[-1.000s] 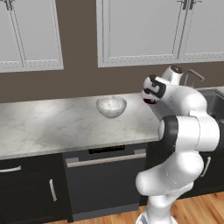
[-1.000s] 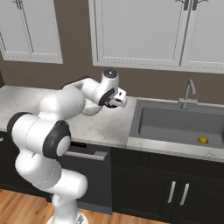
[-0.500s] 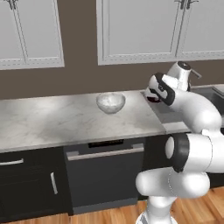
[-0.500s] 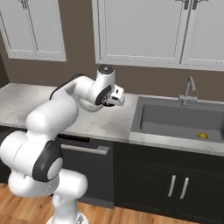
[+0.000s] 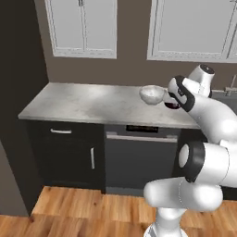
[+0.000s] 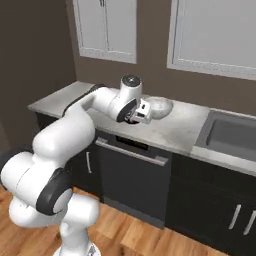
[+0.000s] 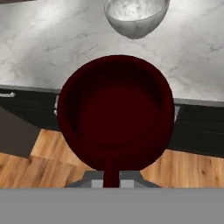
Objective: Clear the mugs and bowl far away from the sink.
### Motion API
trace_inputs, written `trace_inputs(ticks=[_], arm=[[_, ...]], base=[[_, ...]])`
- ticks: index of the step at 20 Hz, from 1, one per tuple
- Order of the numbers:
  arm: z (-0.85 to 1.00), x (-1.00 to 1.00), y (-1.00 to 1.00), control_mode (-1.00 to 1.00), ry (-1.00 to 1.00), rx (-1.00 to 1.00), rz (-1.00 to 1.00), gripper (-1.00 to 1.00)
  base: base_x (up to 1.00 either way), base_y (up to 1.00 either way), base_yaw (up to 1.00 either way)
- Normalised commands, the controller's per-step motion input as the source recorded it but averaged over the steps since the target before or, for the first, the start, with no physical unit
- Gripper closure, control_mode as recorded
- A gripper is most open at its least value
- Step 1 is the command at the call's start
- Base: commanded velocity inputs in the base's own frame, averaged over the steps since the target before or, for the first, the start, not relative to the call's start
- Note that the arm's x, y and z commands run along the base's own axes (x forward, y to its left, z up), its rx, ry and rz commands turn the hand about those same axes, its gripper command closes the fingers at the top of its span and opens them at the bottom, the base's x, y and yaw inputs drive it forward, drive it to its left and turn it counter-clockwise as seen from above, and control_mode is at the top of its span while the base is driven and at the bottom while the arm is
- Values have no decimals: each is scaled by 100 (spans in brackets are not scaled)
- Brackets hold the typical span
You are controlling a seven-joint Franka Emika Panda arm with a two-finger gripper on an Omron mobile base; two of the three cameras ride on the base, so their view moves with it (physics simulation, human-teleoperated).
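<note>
The whole scene has slid sideways in both base views since a moment ago, which reads as the base turning left, away from the sink point(image 6: 231, 137), not as the things moving. The arm carries the dark red mug point(image 7: 116, 111) along with it. In the hand view the mug sits right in front of the camera with its handle pointing down toward the fingers, so the hand point(image 6: 136, 114) appears to be pinching that handle, though the fingertips themselves are hidden and I judge this from how the mug hangs there.

The mug is in the air just in front of the bowl point(image 5: 152, 94), over the front part of the marbled tabletop point(image 5: 83, 102). The bowl itself stands on the tabletop untouched. Beyond the bowl, away from the sink, a long bare stretch of tabletop now lies within reach, so a far set-down spot looks available for the mug; the bowl remains to be cleared.
</note>
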Motion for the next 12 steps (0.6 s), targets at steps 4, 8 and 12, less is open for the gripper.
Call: trace_inputs(ticks=[4, 8, 12], arm=[[0, 0, 0, 100, 0, 0, 0, 100], [0, 0, 0, 100, 0, 0, 0, 100], [0, 0, 0, 100, 0, 0, 0, 100]], base=[[-56, 25, 72], [-40, 17, 79], [-12, 9, 87]])
